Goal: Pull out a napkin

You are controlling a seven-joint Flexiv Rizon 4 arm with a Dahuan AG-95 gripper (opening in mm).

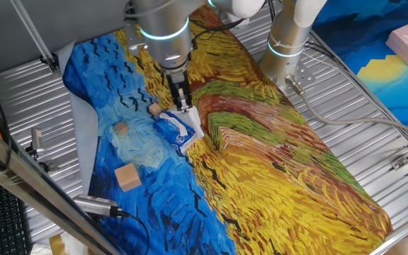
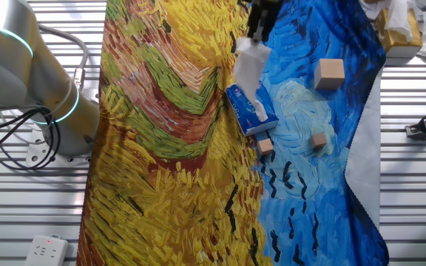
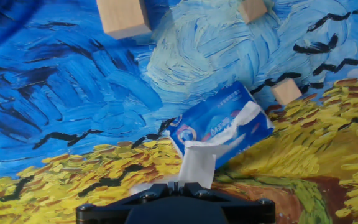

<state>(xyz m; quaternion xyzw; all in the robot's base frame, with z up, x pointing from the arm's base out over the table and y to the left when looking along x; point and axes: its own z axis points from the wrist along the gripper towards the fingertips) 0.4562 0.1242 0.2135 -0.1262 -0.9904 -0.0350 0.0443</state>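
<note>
A white napkin stretches up out of the blue-and-white tissue packet, which lies on the painted cloth. My gripper is shut on the napkin's upper end, above the packet. In the hand view the napkin runs from the packet down to my gripper, whose jaws are pressed together on it. From the opposite side, my gripper hangs well above the packet.
Three tan wooden cubes lie on the blue part of the cloth: a large one, a small one and another small one near the packet's end. A box with crumpled paper sits at the cloth's far corner.
</note>
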